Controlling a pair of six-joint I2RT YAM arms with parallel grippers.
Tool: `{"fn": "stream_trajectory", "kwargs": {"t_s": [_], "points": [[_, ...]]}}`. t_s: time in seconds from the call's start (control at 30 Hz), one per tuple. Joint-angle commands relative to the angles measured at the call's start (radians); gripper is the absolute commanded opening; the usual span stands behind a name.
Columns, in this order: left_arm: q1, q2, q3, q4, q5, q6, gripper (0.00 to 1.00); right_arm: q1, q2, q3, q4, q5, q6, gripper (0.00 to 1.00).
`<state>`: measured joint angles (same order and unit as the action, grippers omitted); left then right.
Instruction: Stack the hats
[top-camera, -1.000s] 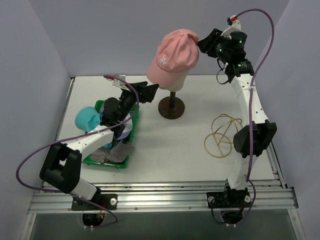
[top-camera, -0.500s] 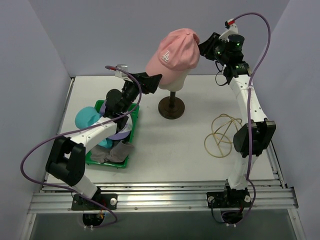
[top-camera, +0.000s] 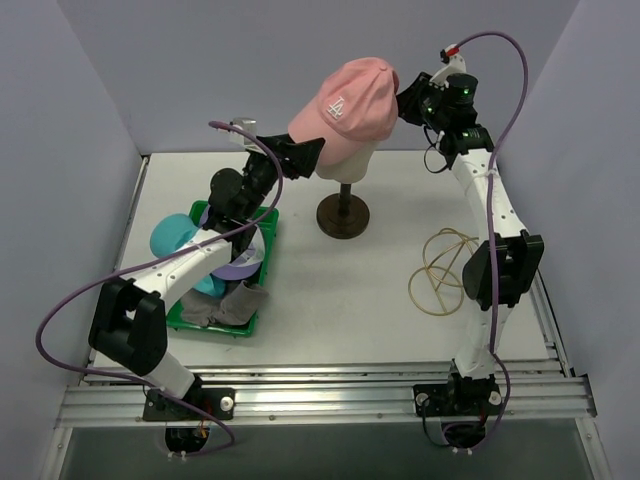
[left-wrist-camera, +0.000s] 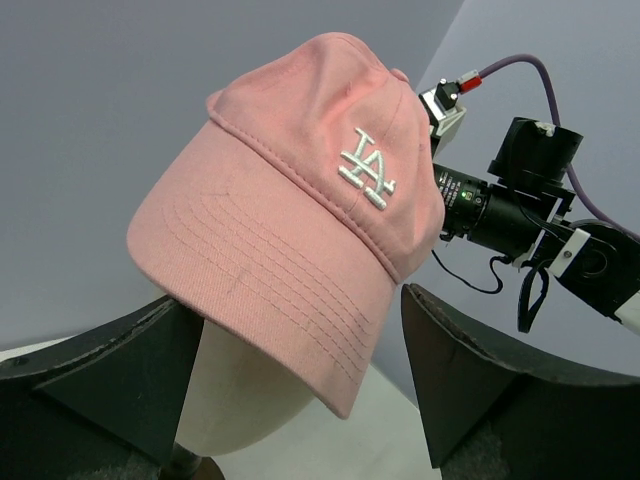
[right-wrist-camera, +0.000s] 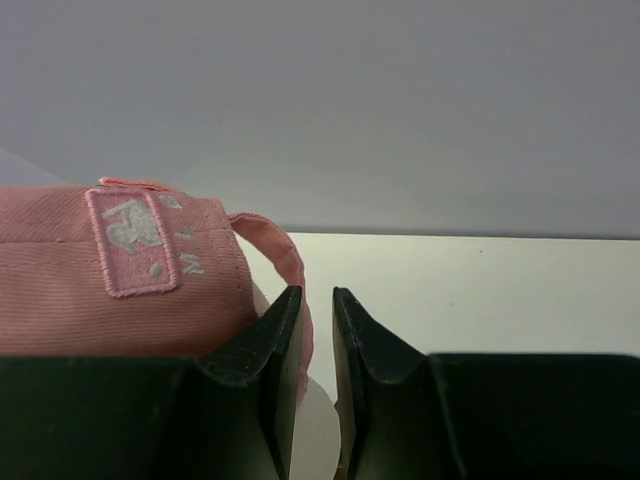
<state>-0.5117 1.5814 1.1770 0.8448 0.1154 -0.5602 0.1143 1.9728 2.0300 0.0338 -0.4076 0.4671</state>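
**A:** So, what are the tools doing?

**B:** The right gripper (right-wrist-camera: 318, 295) has its jaws nearly pressed together, with only a thin slit between them. It sits at the back strap of the pink fabric baseball cap with the white logo (left-wrist-camera: 300, 180). I cannot tell whether the strap is nipped in that slit.

**A:** And the other one?

**B:** The left gripper (top-camera: 308, 152) is spread wide, one finger on each side of the brim, touching nothing. My guess is that it waits to steady the front while the right works the back.

**A:** Where is the cap?

**B:** It is on the cream egg-shaped mannequin head (left-wrist-camera: 245, 400), which stands on a dark round stand (top-camera: 343, 215) at the far middle of the white table (top-camera: 350, 300). The cap sits tilted, brim to the left. The head probably serves as the form for the stack.

**A:** And the rest?

**B:** The rest lie to the left, in the green plastic tray (top-camera: 225, 322). There is a teal bucket hat (top-camera: 172, 238) at its left edge, a lavender cap (top-camera: 243, 265), and a grey hat (top-camera: 225, 303) nearest. All three are within the left arm's reach and not yet stacked.
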Motion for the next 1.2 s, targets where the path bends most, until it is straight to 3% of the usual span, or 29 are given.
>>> {"fn": "stream_trajectory", "kwargs": {"t_s": [0.0,0.1,0.23,0.27,0.37,0.47,0.6,0.87,1.03,1.17], "points": [[0.006,-0.052,0.065,-0.048,-0.054,0.017,0.87,0.021,0.014,0.065,0.026,0.018,-0.018,0.14],[0.013,-0.047,0.081,-0.082,-0.049,-0.032,0.78,0.027,0.014,0.079,0.026,0.03,-0.024,0.07],[0.032,-0.04,0.128,-0.141,-0.019,-0.13,0.5,0.028,0.008,0.09,0.017,0.055,-0.036,0.0],[0.033,-0.04,0.136,-0.159,-0.023,-0.15,0.37,0.028,0.011,0.096,0.006,0.061,-0.041,0.0],[0.041,-0.032,0.167,-0.208,-0.022,-0.211,0.21,0.028,0.0,0.118,-0.009,0.076,-0.048,0.0],[0.045,-0.032,0.18,-0.239,-0.023,-0.28,0.18,0.028,-0.015,0.119,-0.005,0.093,-0.05,0.0],[0.055,-0.041,0.185,-0.279,-0.045,-0.357,0.03,0.028,-0.011,0.144,-0.014,0.099,-0.045,0.0],[0.056,-0.031,0.176,-0.24,-0.069,-0.519,0.02,0.03,-0.026,0.161,-0.073,0.121,-0.059,0.01],[0.052,-0.018,0.219,-0.276,-0.086,-0.543,0.02,0.03,-0.106,0.136,-0.094,0.15,-0.048,0.25],[0.048,-0.031,0.204,-0.286,-0.105,-0.546,0.02,0.031,-0.172,0.095,-0.1,0.179,-0.05,0.26]]}}
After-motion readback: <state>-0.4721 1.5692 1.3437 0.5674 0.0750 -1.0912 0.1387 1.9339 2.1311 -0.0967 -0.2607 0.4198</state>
